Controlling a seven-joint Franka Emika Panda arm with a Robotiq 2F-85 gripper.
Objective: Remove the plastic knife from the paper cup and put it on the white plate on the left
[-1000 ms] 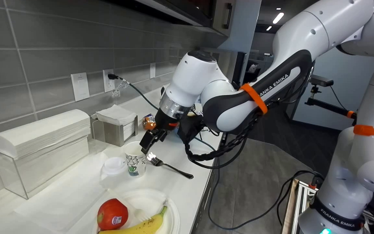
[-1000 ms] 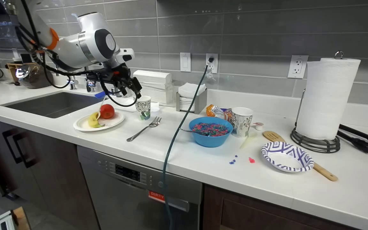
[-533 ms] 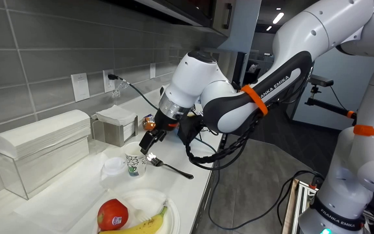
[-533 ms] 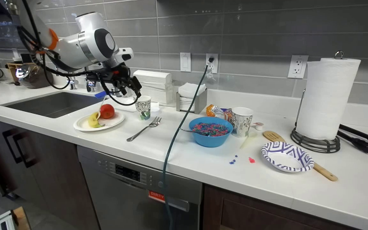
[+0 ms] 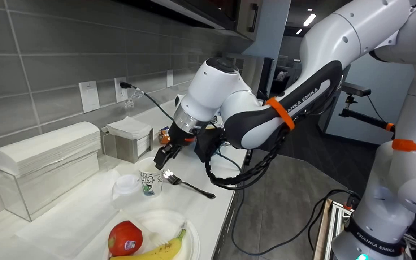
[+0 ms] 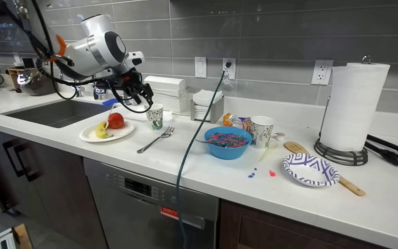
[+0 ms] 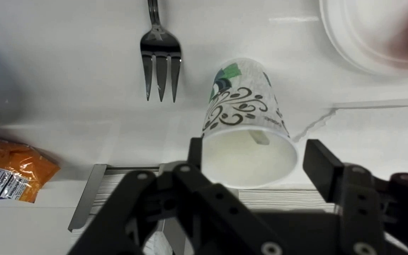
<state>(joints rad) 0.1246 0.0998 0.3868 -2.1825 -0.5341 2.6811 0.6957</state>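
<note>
The small white paper cup (image 5: 151,180) with dark swirls stands upright on the counter in both exterior views (image 6: 155,119). In the wrist view its opening (image 7: 246,166) faces the camera. A short pale strip (image 7: 259,137) shows inside it; I cannot tell whether this is the plastic knife, and no knife clearly shows elsewhere. My gripper (image 7: 255,156) is open and empty, its fingers seen either side of the cup's rim. In both exterior views the gripper (image 5: 161,160) is close to the rim. The white plate (image 5: 194,233) holds a red fruit, a banana and a pale plastic fork (image 5: 156,238).
A metal fork (image 6: 157,139) lies beside the cup. A white lid (image 5: 126,184), a napkin holder (image 5: 121,144) and a paper stack (image 5: 49,159) stand towards the wall. A blue bowl (image 6: 226,152) and another printed cup (image 6: 263,133) stand farther along the counter.
The arm and gripper have shifted slightly in the last half second, the gripper staying near the cup's rim. The cup, plate and metal fork have not moved.
</note>
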